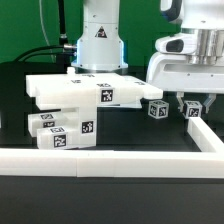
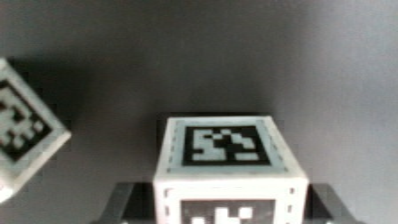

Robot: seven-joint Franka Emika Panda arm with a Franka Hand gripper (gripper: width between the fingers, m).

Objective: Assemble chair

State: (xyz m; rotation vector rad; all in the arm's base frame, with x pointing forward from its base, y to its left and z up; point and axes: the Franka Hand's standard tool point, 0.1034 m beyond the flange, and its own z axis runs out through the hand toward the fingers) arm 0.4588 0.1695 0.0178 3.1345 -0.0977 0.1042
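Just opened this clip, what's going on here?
The arm's tool is shut on a small white tagged block at the exterior view's right, and the block looks to be resting on the dark table. A second small block sits close beside it, untouched. The flat slab and the chunky parts lie joined at the exterior view's left. A chair has mostly taken shape, tipped over.

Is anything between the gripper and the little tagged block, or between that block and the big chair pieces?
Nothing at the gripper: it is shut on the block. A second small block sits between it and the joined pieces.
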